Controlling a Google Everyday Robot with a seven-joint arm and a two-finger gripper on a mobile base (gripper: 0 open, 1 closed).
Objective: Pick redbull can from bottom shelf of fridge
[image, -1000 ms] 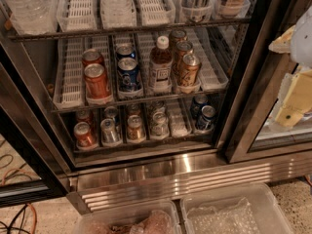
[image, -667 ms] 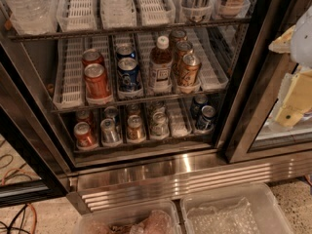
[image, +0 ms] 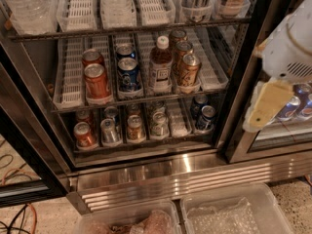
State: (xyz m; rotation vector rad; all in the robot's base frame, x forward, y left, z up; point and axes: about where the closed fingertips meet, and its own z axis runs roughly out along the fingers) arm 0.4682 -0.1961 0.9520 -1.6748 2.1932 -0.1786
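The fridge (image: 243, 82) stands open in front of me, with a black frame and a ribbed steel base panel. Its bottom shelf (image: 141, 145) holds rows of small cans in clear plastic lanes. The redbull can (image: 109, 129), silver-grey with a shiny top, stands at the front of the second lane from the left. It is between an orange-red can (image: 84, 134) and a gold can (image: 135, 127). My gripper (image: 264, 110), white and pale yellow, hangs at the right edge, outside the fridge and well to the right of the can, a little above it.
The shelf above (image: 136, 99) holds bigger cans and a brown bottle (image: 160, 65). Another greyish can (image: 159, 123) and dark blue cans (image: 206, 117) stand further right on the bottom shelf. Two clear plastic bins (image: 229, 213) sit on the floor below. Cables (image: 19, 213) lie at the lower left.
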